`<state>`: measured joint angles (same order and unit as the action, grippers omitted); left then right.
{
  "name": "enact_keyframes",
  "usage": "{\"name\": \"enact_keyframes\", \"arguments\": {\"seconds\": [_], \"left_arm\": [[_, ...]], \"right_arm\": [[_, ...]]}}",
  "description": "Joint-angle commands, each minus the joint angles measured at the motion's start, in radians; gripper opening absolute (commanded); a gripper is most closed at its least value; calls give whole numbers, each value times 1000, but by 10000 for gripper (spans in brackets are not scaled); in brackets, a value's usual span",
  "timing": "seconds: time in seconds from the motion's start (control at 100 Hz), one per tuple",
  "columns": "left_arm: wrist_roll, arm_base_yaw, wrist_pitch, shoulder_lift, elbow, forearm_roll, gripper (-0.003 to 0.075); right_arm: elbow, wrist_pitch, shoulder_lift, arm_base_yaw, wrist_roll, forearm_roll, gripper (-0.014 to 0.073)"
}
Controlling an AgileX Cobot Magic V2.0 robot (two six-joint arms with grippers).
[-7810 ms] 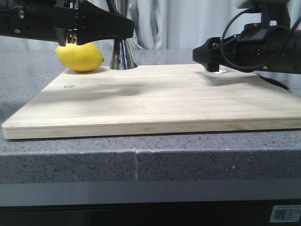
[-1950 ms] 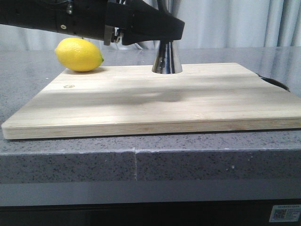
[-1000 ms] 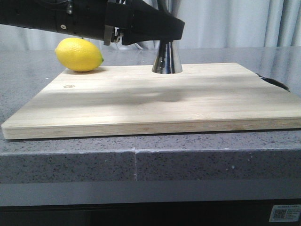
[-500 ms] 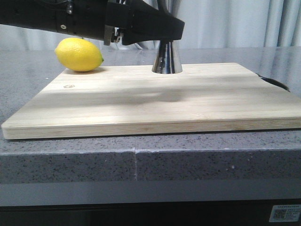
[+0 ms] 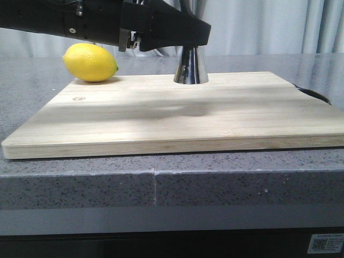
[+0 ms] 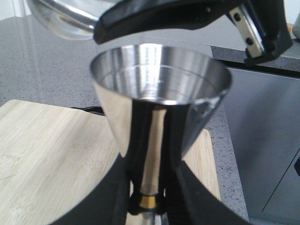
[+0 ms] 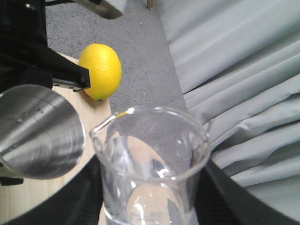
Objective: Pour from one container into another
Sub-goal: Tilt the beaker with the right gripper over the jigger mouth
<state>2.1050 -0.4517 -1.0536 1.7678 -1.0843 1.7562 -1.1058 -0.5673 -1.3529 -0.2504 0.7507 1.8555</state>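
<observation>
The steel jigger (image 5: pixel 191 67) is held above the middle of the wooden board (image 5: pixel 177 113). My left gripper (image 5: pixel 189 44) is shut on its narrow waist, where the gold band shows between the fingers (image 6: pixel 117 206). Clear liquid lies in the jigger's upper cup (image 6: pixel 159 103). The clear glass beaker (image 7: pixel 150 164) is held above and beside the jigger (image 7: pixel 37 136), its lip turned toward the cup. My right gripper (image 7: pixel 150 197) is shut on the beaker. Both the beaker (image 6: pixel 61 18) and the right gripper (image 6: pixel 187 14) show over the cup, but neither is in the front view.
A yellow lemon (image 5: pixel 90 63) lies at the board's back left corner, left of the jigger. The board rests on a grey speckled counter (image 5: pixel 161 183). Grey curtains (image 5: pixel 258 27) hang behind.
Since the oldest frame, the left gripper has carried the jigger from beside the lemon to above the board's middle, and the right arm has left the front view. Nothing moved in the last second.
</observation>
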Motion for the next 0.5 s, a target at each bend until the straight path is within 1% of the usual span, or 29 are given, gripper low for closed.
{"name": "enact_keyframes", "arguments": {"seconds": [0.0, 0.49], "left_arm": [[-10, -8, -66, -45, -30, 72, -19], [-10, -8, -66, -45, -30, 72, -19]], "right_arm": [[-34, 24, 39, -1, -11, 3, 195], [-34, 18, 39, -1, -27, 3, 195]]}}
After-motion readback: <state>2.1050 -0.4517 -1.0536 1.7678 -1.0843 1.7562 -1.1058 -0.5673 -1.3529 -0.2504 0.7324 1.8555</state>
